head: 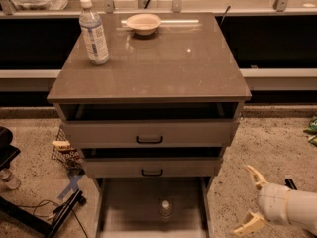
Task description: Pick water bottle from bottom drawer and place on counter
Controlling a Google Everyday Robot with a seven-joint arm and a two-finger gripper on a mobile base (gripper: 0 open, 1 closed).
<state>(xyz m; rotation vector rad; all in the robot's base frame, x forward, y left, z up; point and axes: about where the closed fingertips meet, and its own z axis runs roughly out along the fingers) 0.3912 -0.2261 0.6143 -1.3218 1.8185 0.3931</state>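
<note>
The water bottle (165, 209), small and clear with a white cap, stands on the grey floor of the open bottom drawer (124, 212), near its middle. The counter (163, 68) is the glossy brown-grey top of the cabinet. My gripper (253, 199) is low at the right of the cabinet, outside the bottom drawer, with its two pale fingers spread wide and nothing between them. It is well to the right of the water bottle and apart from it.
A labelled bottle (94, 32) stands at the left of the counter and a small bowl (143, 23) at the back. Two shallower drawers (148, 133) with black handles jut out above the bottom drawer. A wire basket (64, 150), cables and a black stand lie on the floor at the left.
</note>
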